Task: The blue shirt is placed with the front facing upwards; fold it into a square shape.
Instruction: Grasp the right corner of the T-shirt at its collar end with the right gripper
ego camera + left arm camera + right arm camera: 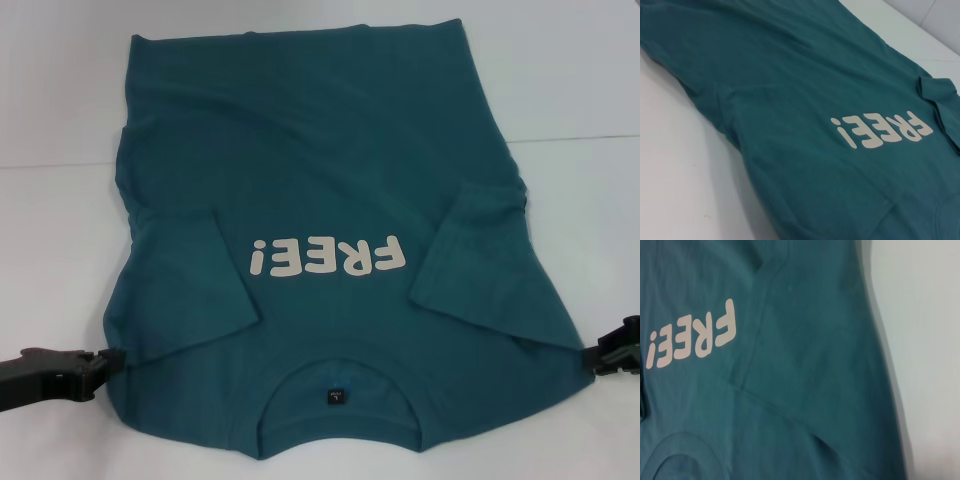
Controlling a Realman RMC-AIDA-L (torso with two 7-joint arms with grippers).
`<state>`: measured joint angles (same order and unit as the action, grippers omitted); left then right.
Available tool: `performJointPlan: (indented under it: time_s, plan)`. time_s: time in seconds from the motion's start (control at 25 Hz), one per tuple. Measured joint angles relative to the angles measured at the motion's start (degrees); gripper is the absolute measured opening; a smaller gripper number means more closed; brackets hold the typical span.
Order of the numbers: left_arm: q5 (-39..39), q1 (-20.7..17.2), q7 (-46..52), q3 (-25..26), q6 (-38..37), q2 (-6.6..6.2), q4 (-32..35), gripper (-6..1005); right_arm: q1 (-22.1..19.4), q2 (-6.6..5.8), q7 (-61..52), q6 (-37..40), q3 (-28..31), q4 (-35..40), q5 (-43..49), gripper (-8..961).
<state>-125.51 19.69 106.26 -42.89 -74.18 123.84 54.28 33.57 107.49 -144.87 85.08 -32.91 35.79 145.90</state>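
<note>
The blue shirt (330, 200) lies front up on the white surface (560, 90), collar nearest me, both sleeves already folded in over the chest. My left pincer (105, 362) sits at the shirt's left shoulder edge, my right pincer (605, 352) at the right shoulder edge; whether either grips cloth, I cannot tell. I judge the lengthwise fold comes next, needing both shoulders lifted together toward the hem.

A plain test room or lab, by the look of it — a bare white table (580, 120) and nothing homely anywhere — though that is only likely.
</note>
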Motion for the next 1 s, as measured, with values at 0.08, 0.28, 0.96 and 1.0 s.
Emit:
performJointPlan:
  time_s: [0.08, 0.28, 0.96, 1.0]
  plan:
    - [0.0, 0.0, 0.0, 0.0, 0.0, 0.00, 0.1, 3, 0.0, -0.60, -0.2, 1.0, -0.1, 0.4, 0.0, 256]
    - [0.0, 0.0, 0.0, 0.0, -0.1, 0.00, 0.3, 3, -0.4, -2.46, -0.5, 3.1, -0.3, 1.3, 0.8, 346]
    - [0.0, 0.1, 0.0, -0.2, -0.1, 0.00, 0.0, 3, -0.3, -1.06, 1.3, 1.7, 2.1, 0.7, 0.4, 842]
    - [0.0, 0.1, 0.0, -0.2, -0.1, 0.00, 0.0, 3, -0.3, -0.93, 1.3, 1.7, 2.1, 0.7, 0.3, 846]
